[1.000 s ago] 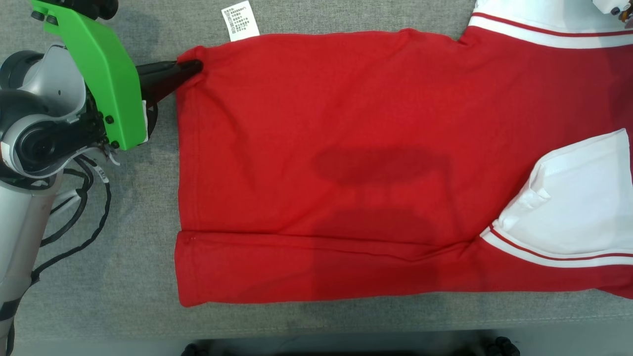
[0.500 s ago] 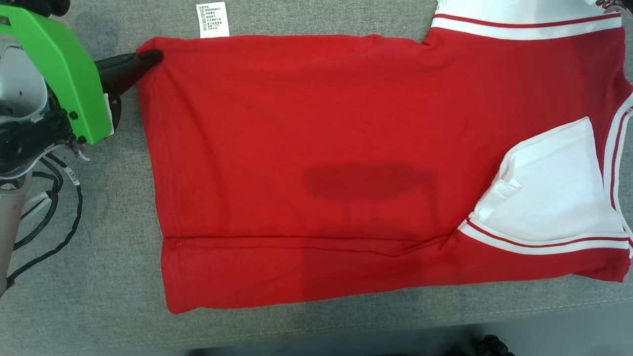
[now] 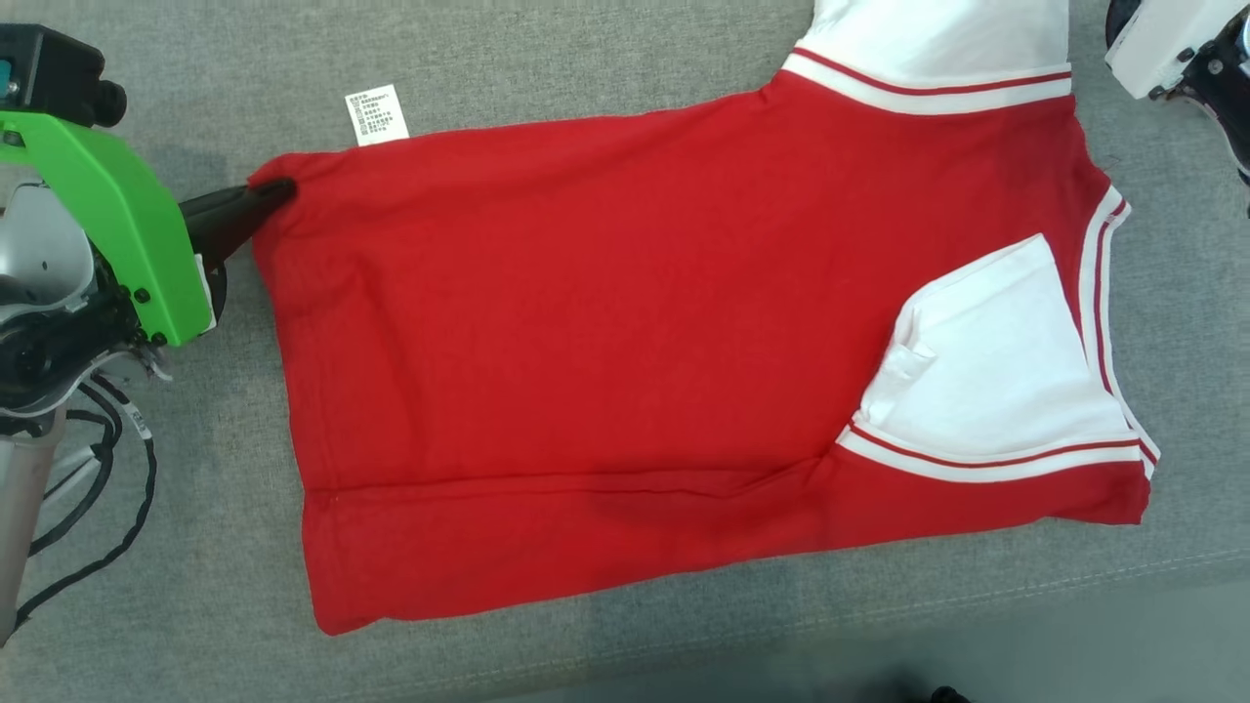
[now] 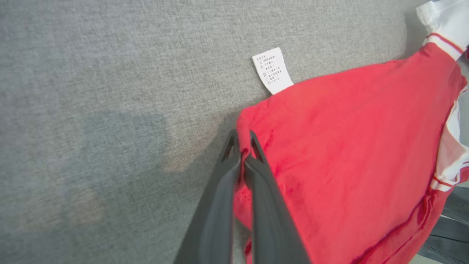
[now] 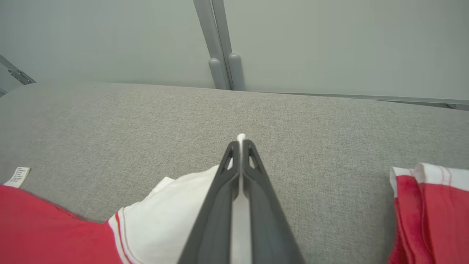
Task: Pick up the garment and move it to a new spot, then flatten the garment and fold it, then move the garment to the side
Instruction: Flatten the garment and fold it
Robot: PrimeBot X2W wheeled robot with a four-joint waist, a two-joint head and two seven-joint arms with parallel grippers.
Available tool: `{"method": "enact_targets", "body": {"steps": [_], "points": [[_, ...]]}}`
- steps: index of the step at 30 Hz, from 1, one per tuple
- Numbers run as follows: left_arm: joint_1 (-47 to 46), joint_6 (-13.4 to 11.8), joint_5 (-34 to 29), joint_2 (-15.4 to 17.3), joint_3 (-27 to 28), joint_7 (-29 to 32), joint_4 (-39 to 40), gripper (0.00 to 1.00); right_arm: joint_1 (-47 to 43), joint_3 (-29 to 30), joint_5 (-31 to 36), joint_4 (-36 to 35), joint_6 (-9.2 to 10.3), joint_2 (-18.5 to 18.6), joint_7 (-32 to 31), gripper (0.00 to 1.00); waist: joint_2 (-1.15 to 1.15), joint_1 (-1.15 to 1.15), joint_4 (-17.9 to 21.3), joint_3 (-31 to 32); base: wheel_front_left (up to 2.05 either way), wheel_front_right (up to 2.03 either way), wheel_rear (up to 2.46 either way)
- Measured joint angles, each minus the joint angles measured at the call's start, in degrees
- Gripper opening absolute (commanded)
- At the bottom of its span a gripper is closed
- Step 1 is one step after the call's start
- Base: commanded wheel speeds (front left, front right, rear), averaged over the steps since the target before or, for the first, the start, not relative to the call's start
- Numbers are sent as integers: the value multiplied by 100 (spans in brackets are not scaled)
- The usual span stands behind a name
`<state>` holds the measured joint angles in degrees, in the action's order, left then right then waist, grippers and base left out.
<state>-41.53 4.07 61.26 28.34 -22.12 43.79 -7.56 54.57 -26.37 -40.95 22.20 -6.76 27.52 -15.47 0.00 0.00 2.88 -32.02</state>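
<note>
On the grey surface one garment lies, left gripper pinching its corner, right gripper its sleeve.

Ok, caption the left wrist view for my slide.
Left gripper shut on a corner of the red garment, white label beside it on grey surface.

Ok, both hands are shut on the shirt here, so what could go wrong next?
The left hand pinches only the hem corner of the shirt, so the cloth may slip out under a pull. The right hand holds just the edge of the white sleeve; tugging could stretch it rather than move the body. Nothing holds the folded near flap, so it may open.
</note>
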Motion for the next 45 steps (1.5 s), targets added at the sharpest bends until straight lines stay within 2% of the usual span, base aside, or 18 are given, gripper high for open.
{"method": "enact_targets", "body": {"steps": [12, 21, 30, 45], "points": [[519, 88, 47, 79, 60, -283, 13, 0, -688, -94, -268, -679, -29, 71, 269, 0, 0, 0, 151, 409, 0, 0, 0], [990, 158, 45, 137, -1, -565, 202, 0, -1505, 58, -554, -1121, -29, 367, 444, 0, 0, 0, 221, 699, 0, 0, 0], [1481, 210, -71, 271, 24, -911, 422, 0, -2230, 199, -750, -1610, -25, 512, 611, 0, 0, 0, 218, 915, 0, 0, 0], [1760, 222, -73, 358, 227, -1235, 676, 0, -2827, 576, -903, -2318, 238, 881, 688, 0, 0, 0, 270, 994, 0, 0, 0]]}}
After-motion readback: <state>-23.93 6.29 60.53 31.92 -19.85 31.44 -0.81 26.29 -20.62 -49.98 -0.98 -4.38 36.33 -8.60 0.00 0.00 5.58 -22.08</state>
